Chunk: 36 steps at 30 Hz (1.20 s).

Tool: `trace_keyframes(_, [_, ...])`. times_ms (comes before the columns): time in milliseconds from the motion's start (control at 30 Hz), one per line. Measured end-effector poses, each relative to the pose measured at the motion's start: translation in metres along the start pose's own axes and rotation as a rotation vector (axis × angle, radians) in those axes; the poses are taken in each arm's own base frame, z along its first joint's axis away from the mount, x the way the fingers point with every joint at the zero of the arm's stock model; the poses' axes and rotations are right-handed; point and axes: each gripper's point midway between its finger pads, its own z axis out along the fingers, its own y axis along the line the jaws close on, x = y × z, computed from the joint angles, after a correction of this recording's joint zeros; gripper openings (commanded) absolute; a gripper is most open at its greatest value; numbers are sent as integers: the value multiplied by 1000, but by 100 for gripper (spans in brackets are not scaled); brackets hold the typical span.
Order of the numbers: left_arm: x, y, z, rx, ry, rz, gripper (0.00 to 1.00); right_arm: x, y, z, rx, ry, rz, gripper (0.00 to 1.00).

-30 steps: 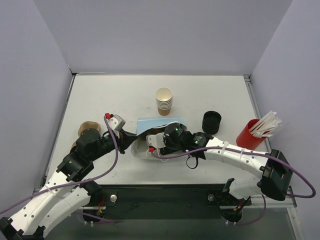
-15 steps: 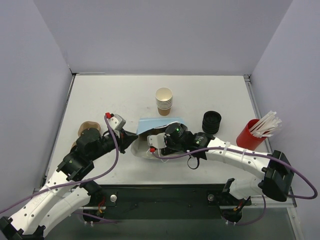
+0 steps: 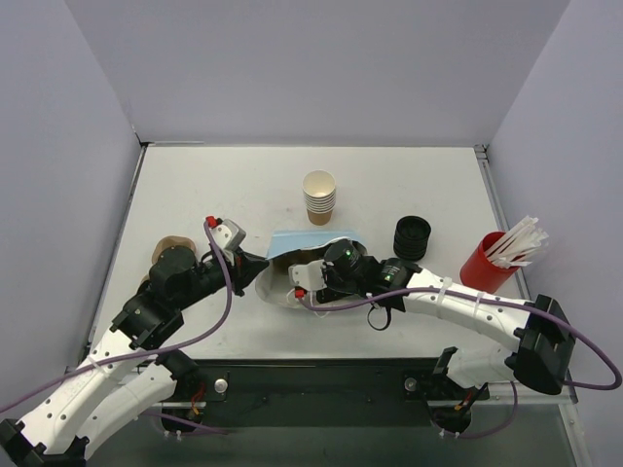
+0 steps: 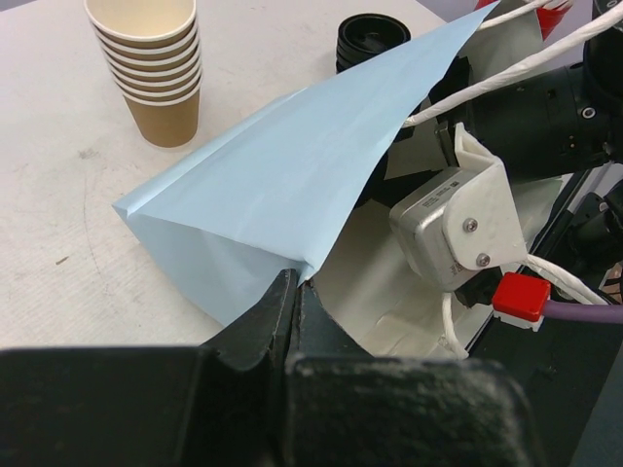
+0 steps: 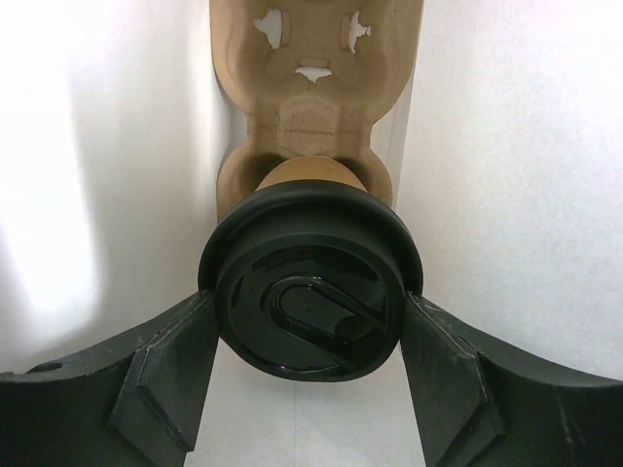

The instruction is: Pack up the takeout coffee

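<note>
Nearest the bases, pinches the lip of the light-blue paper bag (image 4: 282,185) with the left end effector (image 4: 292,292), jaws pressed flat together on the paper, propping the mouth open. Just beyond, reaches into that mouth with the right end effector (image 5: 310,321), fingers spread fairly wide and clamped on either side of the black lid of the takeout coffee (image 5: 310,282). Places the tan cup well inside the bag, white paper walls on both sides, base aimed at a well of the moulded pulp carrier (image 5: 316,58) lying deeper in; seems to touch or sit in that well, though hard to confirm from the wrist view. Counts as most of the way done: cup lidded, inside the bag, lined up with the carrier. Leaves seating it fully, letting go, drawing the right arm out without dragging cup or paper, and releasing the bag lip. Farther across the counter (image 3: 224,185), outside the bag: stack of lidless tan cups (image 3: 319,197), stack of black lids (image 3: 412,237) to its right, and a red holder (image 3: 484,263) of white wrapped sticks at the right edge. Shows no brand, label or readable writing anywhere: plain bag, plain cups, only a moulded sip-hole shape on the lid.
</note>
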Motion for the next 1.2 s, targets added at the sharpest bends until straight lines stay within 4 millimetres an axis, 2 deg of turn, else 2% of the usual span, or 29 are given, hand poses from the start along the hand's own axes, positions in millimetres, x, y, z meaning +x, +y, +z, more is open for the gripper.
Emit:
trace_keyframes(1000, [-4, -1, 1, -3, 12, 9, 0, 6, 1, 2, -12, 27, -38, 35])
trace_keyframes(1200, [-3, -1, 2, -2, 16, 8, 0, 8, -1, 10, -6, 36, -28, 35])
